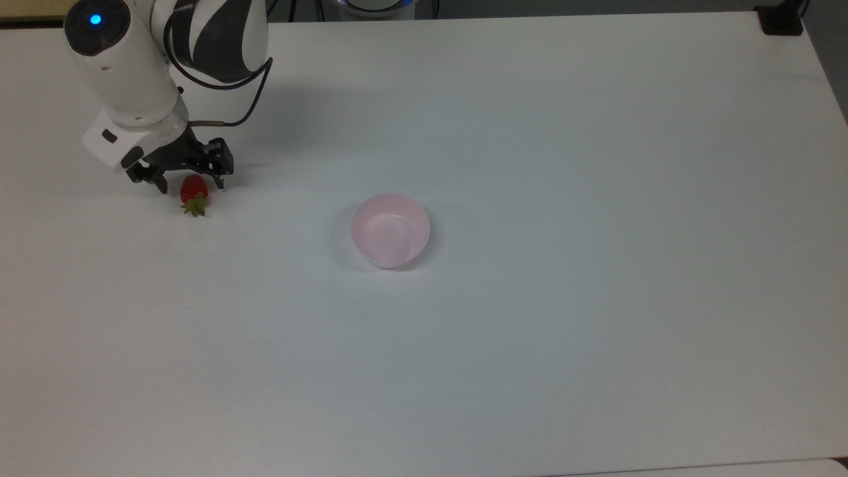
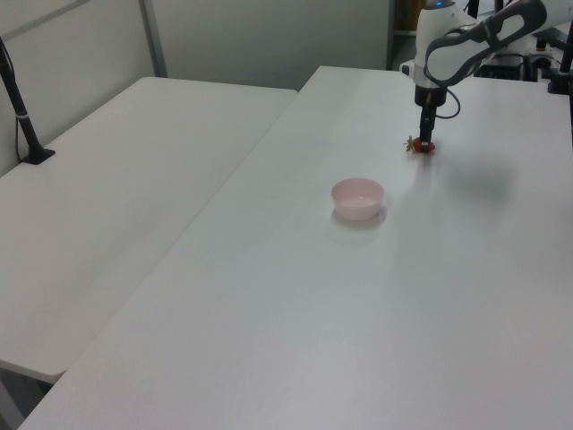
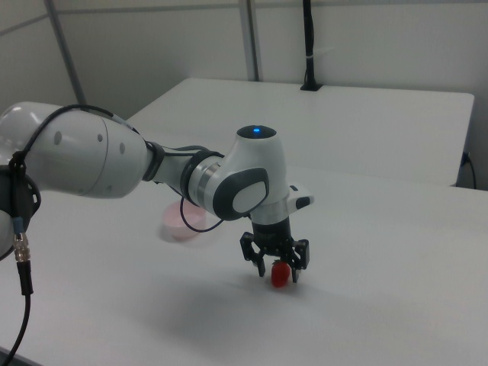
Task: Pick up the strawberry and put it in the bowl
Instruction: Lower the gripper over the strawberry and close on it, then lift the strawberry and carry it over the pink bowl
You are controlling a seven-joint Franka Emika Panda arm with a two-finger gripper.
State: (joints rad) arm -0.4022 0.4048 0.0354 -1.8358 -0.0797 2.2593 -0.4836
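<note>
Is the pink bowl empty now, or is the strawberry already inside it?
Empty. The bowl shows only its plain pink inside; the strawberry lies on the table, between the open gripper fingers.

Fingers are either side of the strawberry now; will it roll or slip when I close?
The strawberry lies on its side on the table, so it may roll. Its glossy skin may slip. The open gripper straddles its rounded body, probably a fair hold.

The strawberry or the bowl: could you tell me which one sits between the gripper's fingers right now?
The strawberry: the open gripper straddles it, while the pink bowl stands apart.
</note>
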